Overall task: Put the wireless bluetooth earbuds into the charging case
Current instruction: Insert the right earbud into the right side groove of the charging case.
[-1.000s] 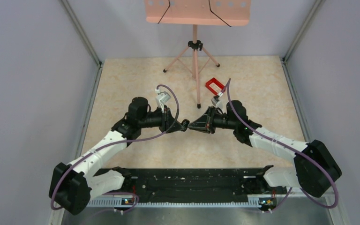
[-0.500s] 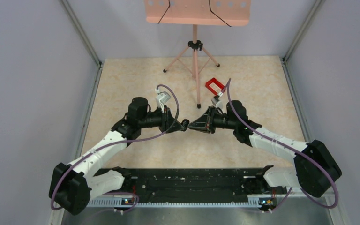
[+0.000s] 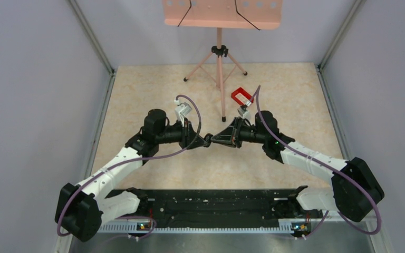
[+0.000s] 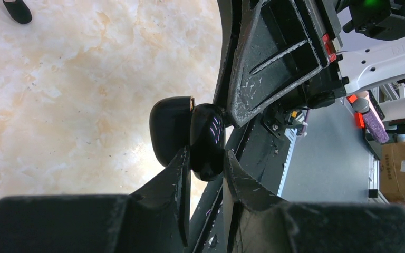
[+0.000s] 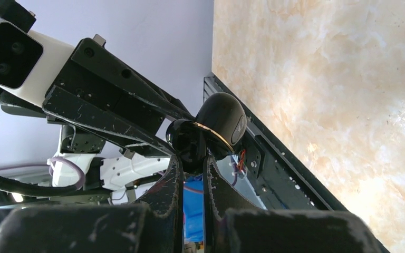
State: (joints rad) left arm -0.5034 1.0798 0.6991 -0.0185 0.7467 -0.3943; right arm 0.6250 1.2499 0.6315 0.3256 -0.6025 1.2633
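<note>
Holds charging case (image 4: 206, 138) mid-air in left end effector (image 4: 206, 154); grips it with nearly closed right end effector (image 5: 192, 159), above bench (image 3: 153, 89).

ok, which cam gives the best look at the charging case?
Left wrist: the charging case sits large mid-frame, both halves and seam visible, clamped in the left tool. Right wrist shows it too, partly behind the right tool. Top external: just a dark speck between tools.

No legible text anywhere, label on cardboard box (image 4: 403, 169) too small to read
</note>
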